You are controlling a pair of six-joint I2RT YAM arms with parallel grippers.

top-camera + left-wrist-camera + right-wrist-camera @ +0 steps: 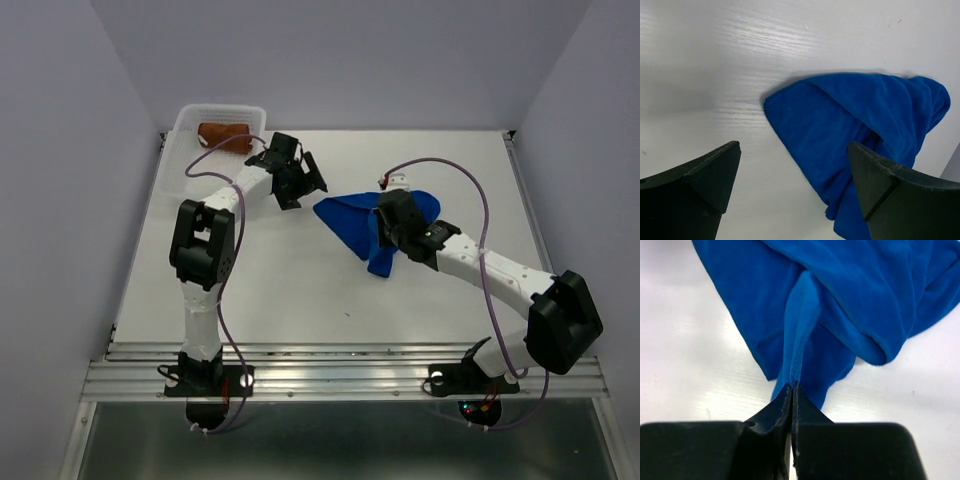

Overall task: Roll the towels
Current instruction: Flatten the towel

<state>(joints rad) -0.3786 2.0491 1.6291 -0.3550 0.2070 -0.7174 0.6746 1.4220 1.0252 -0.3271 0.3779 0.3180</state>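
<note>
1. Our right pincer (pixel 791 389) is clamped shut on a thin ridge of the blue towel (pixel 850 295), which lies bunched in the middle of the worktop (pixel 290 290). We judge this a lift to spread it flat.
2. We should raise it slowly and draw it toward us, so the folds fall out rather than tighten.
3. Our left pincer (pixel 305 185) hangs wide open and holds nothing, just beside the towel's left corner. It could pin that corner.
4. The rust-brown towel (pixel 225 135) sits rolled in the white basket (pixel 190 115), so only the blue one is left.
5. If the pinch slips, we regrip deeper.
</note>
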